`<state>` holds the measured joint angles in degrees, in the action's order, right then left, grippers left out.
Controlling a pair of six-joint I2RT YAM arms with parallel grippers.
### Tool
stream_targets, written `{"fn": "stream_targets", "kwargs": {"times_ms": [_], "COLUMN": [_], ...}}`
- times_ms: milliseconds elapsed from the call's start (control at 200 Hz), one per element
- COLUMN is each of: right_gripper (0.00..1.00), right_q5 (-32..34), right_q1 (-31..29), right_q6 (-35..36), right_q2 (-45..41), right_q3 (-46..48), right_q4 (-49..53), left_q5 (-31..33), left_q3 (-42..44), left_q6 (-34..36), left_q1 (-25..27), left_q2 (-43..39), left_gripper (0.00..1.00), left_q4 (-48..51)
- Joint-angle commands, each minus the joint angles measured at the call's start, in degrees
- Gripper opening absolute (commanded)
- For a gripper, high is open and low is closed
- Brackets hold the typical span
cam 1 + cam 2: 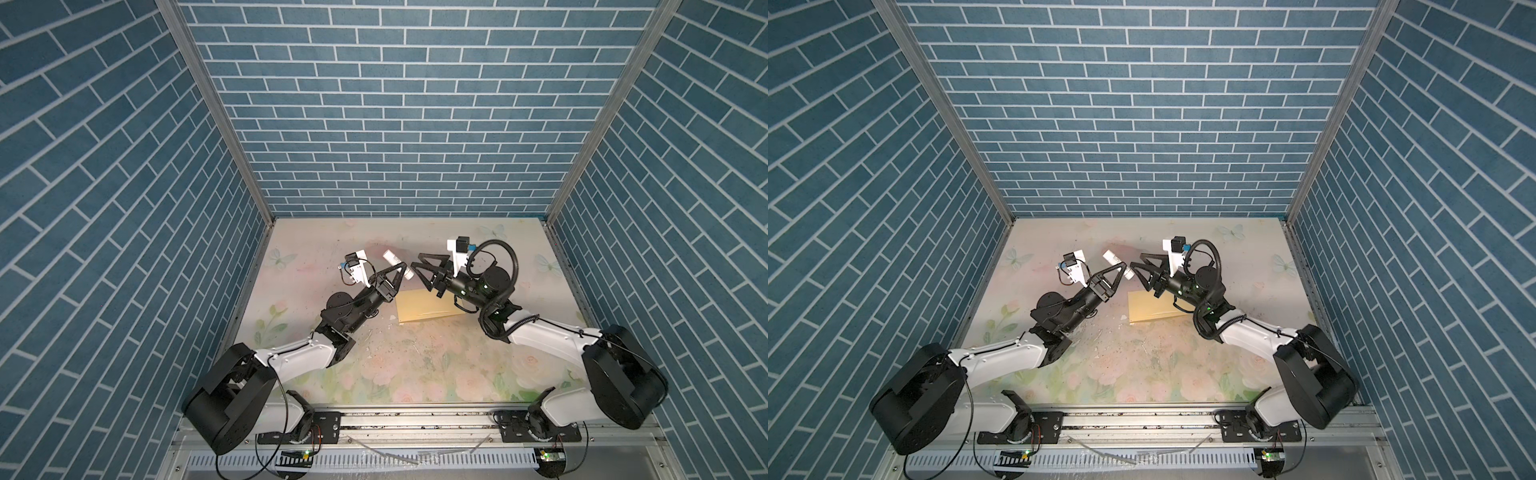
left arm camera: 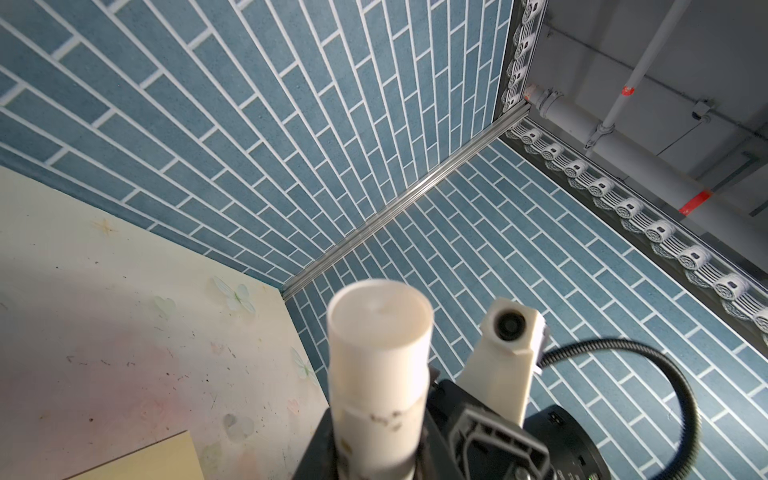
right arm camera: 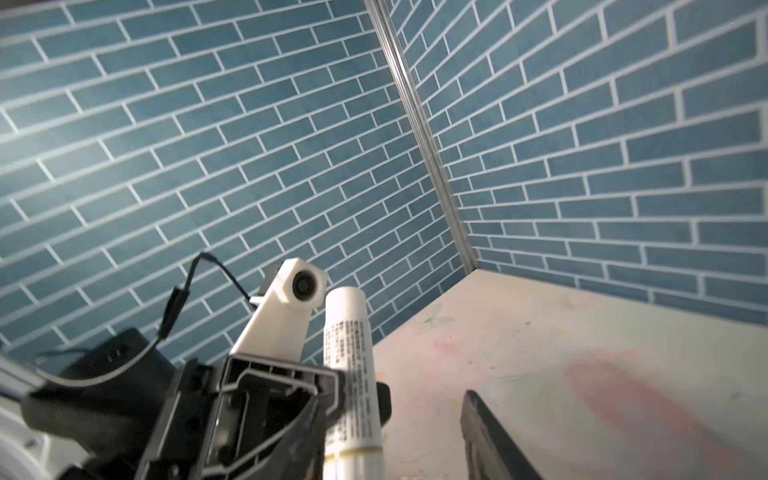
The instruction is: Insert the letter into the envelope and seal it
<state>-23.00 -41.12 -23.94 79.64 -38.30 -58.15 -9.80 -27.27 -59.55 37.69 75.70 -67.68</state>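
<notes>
Looking at both top views, the left gripper (image 1: 401,269) is clamped on a white tube (image 1: 390,257) over the floral table (image 1: 415,374). The right gripper (image 1: 419,274) has its jaws spread wide, with one finger right beside the white tube and nothing gripped. The right wrist view shows rows of tiny dark print down the white tube (image 3: 351,365), too small to read. The envelope (image 1: 424,309), plain yellow, lies flat on the table just in front of both grippers.

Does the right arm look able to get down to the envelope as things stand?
Probably yes. The right gripper hovers open near the far edge of the envelope; the left gripper, holding the white tube, is beside it, not underneath.
</notes>
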Motion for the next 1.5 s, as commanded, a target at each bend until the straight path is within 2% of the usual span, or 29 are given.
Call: {"fn": "stream_targets", "kwargs": {"times_ms": [0,60,145,225,475,910,1070,1180,1255,1335,1435,1495], "right_gripper": [0.6,0.61,0.61,0.61,0.54,0.36,0.36,0.27,0.24,0.13,0.0,0.0], "right_q5": [9.6,13.7,17.6,21.6,27.0,29.1,29.1,28.9,29.4,29.3,27.7,25.5], "right_q1": [-4.5,-6.6,-8.5,-9.9,-12.9,-13.8,-13.7,-13.7,-13.7,-13.7,-13.5,-12.5], "right_q6": [27.0,35.8,42.7,46.2,53.3,52.7,52.2,51.9,51.8,50.7,46.6,41.0], "right_q2": [-3.9,-3.9,-2.4,-0.4,5.7,9.1,9.5,9.3,9.6,9.6,8.5,7.0], "right_q3": [4.2,6.1,8.1,8.4,6.0,3.2,2.7,2.3,2.1,2.1,1.8,1.3], "right_q4": [-0.2,-2.0,-7.7,-12.0,-18.3,-20.4,-19.4,-18.4,-18.1,-18.0,-16.3,-13.6], "left_q5": [0.9,0.8,0.8,0.8,0.7,0.5,0.4,0.3,0.3,0.2,-0.1,-0.5], "left_q3": [-0.1,-0.3,-0.6,-0.5,-0.7,-0.7,-0.8,-0.8,-0.8,-0.9,-0.9,-1.2], "left_q6": [-0.9,-1.6,-2.2,-2.6,-3.3,-3.2,-3.2,-3.3,-3.3,-3.2,-3.2,-3.0], "left_q1": [0.0,0.0,0.0,0.0,0.0,0.0,0.0,0.0,0.0,0.0,0.0,0.0], "left_q2": [-1.4,-1.5,-1.6,-1.8,-1.6,-1.3,-1.2,-0.9,-1.0,-1.0,-0.8,-0.7], "left_gripper": [0.0,0.0,0.0,0.0,0.0,0.0,0.0,0.0,0.0,0.0,0.0,0.0], "left_q4": [0.4,1.1,2.0,2.2,2.5,2.3,2.3,2.2,2.0,2.1,2.0,1.8]}}
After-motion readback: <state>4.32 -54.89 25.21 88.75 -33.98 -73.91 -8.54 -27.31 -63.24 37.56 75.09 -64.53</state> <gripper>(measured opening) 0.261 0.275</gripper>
